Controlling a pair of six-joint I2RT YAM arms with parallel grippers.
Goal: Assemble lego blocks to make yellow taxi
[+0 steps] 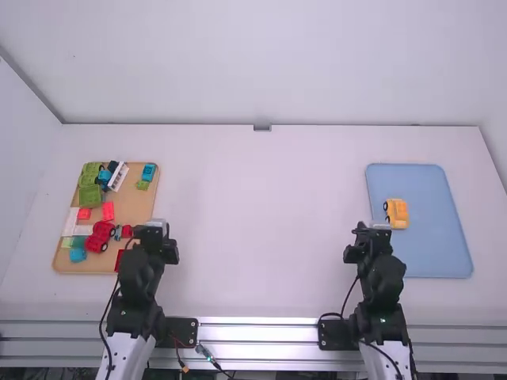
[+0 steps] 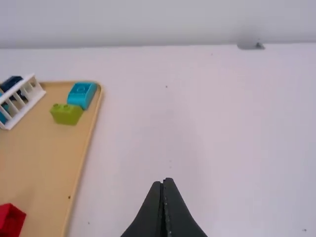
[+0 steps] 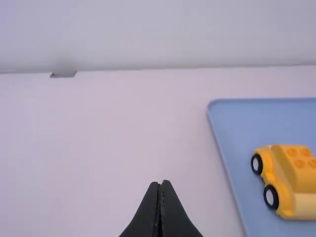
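A yellow taxi with black wheels rests on the blue tray, near its left side; studs show on top of the taxi in the right wrist view. My right gripper is just left of the tray, and its fingers meet in the right wrist view, the gripper shut on nothing. Beside the right edge of the wooden tray is my left gripper; in the left wrist view this gripper is shut too, with nothing held.
The wooden tray holds green blocks, red blocks, a red car, blue blocks and a white railing piece. Bare white table lies between the two trays, with a back wall behind it.
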